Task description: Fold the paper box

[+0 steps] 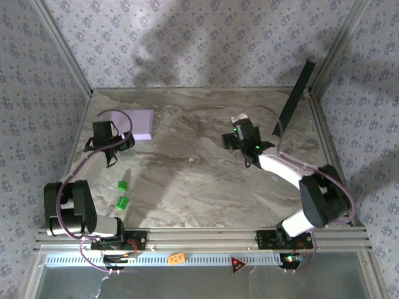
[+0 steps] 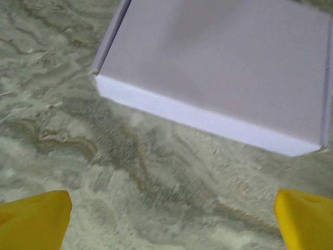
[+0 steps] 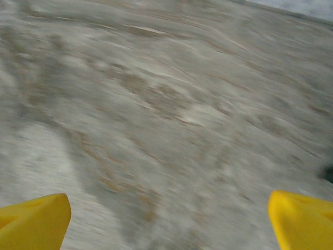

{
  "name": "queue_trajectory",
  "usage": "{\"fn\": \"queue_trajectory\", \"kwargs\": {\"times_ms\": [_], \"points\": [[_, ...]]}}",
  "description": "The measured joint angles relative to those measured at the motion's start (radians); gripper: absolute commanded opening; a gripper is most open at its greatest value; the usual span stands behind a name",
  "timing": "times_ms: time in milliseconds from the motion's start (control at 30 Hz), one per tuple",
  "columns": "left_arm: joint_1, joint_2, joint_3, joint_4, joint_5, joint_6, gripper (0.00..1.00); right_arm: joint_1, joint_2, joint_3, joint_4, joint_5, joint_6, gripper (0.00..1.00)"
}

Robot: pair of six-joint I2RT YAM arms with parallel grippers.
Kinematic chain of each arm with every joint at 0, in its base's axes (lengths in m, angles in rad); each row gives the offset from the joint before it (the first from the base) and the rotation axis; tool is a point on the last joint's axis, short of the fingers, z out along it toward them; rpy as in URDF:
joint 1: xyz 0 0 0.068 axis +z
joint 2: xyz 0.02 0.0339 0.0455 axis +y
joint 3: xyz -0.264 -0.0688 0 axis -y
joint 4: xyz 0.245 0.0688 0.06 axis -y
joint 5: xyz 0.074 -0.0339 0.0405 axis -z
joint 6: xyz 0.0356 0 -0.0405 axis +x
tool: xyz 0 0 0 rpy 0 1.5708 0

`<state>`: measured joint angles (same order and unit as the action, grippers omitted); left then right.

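left gripper (image 2: 171, 221): fingers wide apart, holding nothing
right gripper (image 3: 169, 221): spread wide too, empty, blurry table (image 3: 156, 104) underneath
paper box (image 2: 218, 67): folded, lavender, just ahead of left fingers, not touching
other stuff: green blocks (image 1: 122, 194) near left arm, black panel (image 1: 294, 99) leaning far right

Both arms are mostly black, built from chunky rounded joints. The right arm (image 1: 312, 199) has a smooth white forearm link and a small green light (image 1: 256, 147) glowing near its wrist. The left arm (image 1: 72, 208) shows a grey barrel low down. Thin lavender cables (image 1: 116, 111) loop along each. The fingertips (image 2: 36, 219) are bright yellow, blunt and plastic-looking.
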<state>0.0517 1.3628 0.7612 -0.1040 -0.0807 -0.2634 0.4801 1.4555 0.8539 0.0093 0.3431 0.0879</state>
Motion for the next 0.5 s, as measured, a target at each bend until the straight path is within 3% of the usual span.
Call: {"fn": "queue_trajectory", "kwargs": {"times_ms": [200, 500], "points": [[-0.006, -0.086, -0.176, 0.122, -0.1, 0.063, 0.99, -0.182, -0.175, -0.205, 0.059, 0.008, -0.04, 0.99], [-0.001, -0.053, -0.29, 0.423, -0.083, 0.125, 1.0, -0.395, -0.129, -0.435, 0.365, -0.064, -0.115, 0.99]]}}
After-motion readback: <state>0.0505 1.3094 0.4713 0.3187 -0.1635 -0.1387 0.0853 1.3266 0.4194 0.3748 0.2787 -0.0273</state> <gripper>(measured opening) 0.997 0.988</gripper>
